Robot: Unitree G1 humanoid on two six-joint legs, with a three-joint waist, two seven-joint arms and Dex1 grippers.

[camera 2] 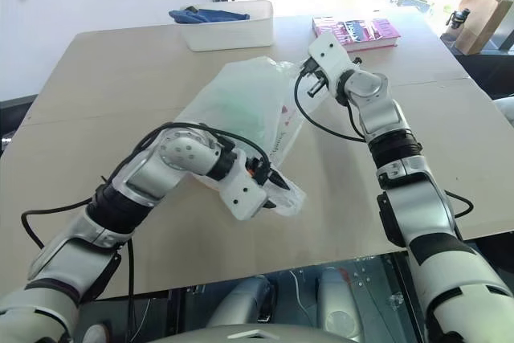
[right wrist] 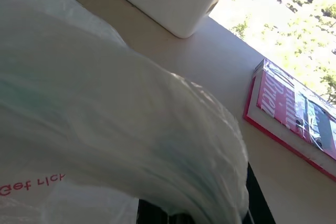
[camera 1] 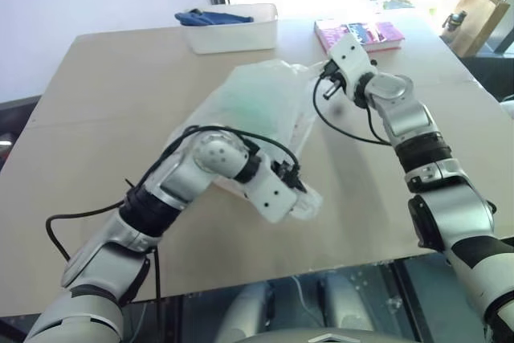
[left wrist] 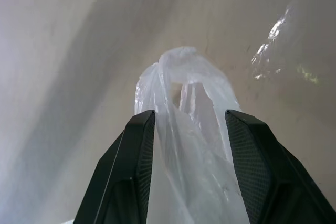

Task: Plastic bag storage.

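While the plastic bag (camera 2: 241, 106) is lying stretched on the table (camera 2: 96, 86), just in front of the white bin (camera 2: 233, 34), it is reading as light, limp and slippery; bunched ends look the safest holds. Its long axis is running from the left gripper (left wrist: 189, 129), jaws parted around the near twisted end, to the right gripper (camera 2: 309, 70), which is pinching the far end.

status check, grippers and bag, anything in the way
Left gripper open, bag end between its fingers. Right gripper shut on the bag's far end, held up off the table. White bin and book beyond, not blocking.
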